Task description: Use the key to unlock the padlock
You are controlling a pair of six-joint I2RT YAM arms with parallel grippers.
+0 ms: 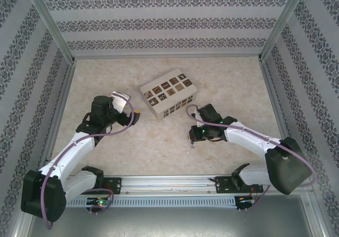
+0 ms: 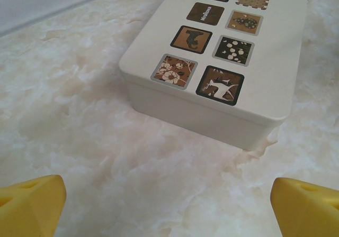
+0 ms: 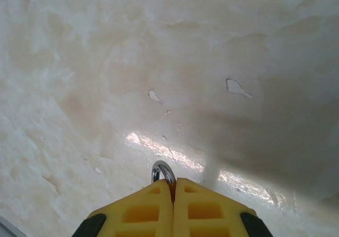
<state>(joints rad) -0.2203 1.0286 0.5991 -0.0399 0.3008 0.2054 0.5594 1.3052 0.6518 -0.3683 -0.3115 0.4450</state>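
A silver shackle loop of the padlock (image 3: 163, 171) sticks out past the tips of my right gripper (image 3: 173, 184), which is shut on it just above the marbled table; the yellow fingers hide the lock's body. From above, the right gripper (image 1: 192, 137) points down at the table, right of centre. My left gripper (image 2: 169, 208) stands wide open with bare table between its yellow fingertips (image 2: 32, 205), facing the near corner of the white box (image 2: 212, 110). In the top view the left gripper (image 1: 132, 112) sits just left of the box. The key is out of view.
The white box (image 1: 168, 94) with brown patterned squares lies at the table's middle, between the two arms. Patterned walls and metal frame posts (image 1: 53, 25) close in the table on three sides. Small chips (image 3: 235, 87) mark the surface ahead of the right gripper.
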